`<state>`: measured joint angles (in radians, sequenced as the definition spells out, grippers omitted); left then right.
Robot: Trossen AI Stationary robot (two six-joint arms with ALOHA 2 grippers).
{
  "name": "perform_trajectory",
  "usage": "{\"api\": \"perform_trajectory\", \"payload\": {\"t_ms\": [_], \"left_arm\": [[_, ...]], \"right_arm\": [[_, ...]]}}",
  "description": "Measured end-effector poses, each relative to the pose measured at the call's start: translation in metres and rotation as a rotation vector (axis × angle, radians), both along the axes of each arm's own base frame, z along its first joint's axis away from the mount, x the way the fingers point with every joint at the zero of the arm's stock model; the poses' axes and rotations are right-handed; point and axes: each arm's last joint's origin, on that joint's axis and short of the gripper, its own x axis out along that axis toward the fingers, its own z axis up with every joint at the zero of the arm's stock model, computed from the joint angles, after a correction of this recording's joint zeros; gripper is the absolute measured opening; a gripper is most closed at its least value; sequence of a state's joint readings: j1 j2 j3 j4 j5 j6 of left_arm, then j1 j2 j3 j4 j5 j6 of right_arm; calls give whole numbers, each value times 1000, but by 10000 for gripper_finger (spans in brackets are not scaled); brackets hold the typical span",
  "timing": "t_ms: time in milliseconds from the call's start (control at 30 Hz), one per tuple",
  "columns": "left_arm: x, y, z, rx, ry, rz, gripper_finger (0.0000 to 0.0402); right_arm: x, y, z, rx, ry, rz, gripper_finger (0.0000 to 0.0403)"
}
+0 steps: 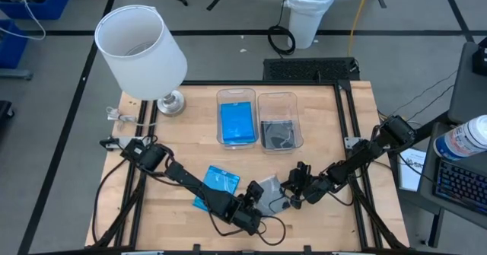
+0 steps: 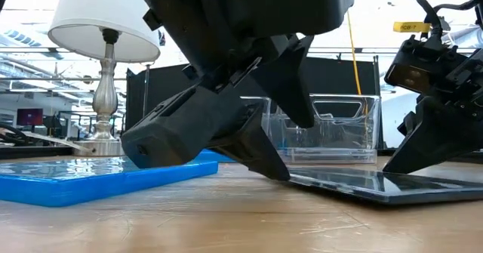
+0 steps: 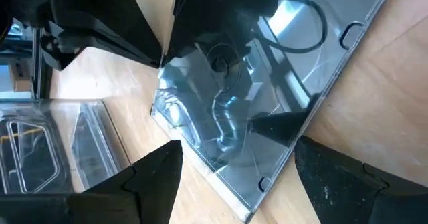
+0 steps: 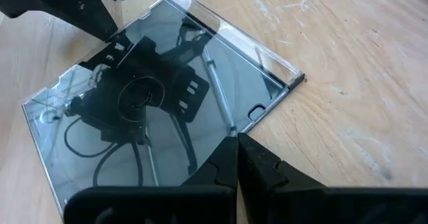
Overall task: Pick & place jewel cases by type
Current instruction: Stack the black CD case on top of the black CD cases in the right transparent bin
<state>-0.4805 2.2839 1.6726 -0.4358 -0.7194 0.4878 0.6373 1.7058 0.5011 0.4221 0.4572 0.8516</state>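
I see the wooden table (image 1: 183, 125) under both arms; two clear bins (image 1: 257, 118) stand side by side at its far middle, one holding blue cases, one dark; a blue jewel case (image 1: 217, 183) lies flat at the near edge, slightly longer than wide; beside it the dark transparent jewel case (image 4: 154, 103) lies flat, corners askew; left gripper (image 3: 234, 177) straddles it, fingers wide; right gripper (image 4: 237, 164) pinched closed, tips at its edge.

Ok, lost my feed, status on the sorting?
Left gripper open, straddling the grey case. Right gripper shut, tips at its edge. Blue case on table, arm over it.
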Motion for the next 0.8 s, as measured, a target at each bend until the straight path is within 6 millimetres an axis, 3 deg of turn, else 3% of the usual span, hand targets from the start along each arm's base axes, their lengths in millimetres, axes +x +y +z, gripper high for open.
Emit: {"api": "perform_trajectory", "payload": {"t_ms": [800], "left_arm": [[-1,1,5,93,-10,2,285]], "right_arm": [[0,0,0,-4,-1,1,0]]}}
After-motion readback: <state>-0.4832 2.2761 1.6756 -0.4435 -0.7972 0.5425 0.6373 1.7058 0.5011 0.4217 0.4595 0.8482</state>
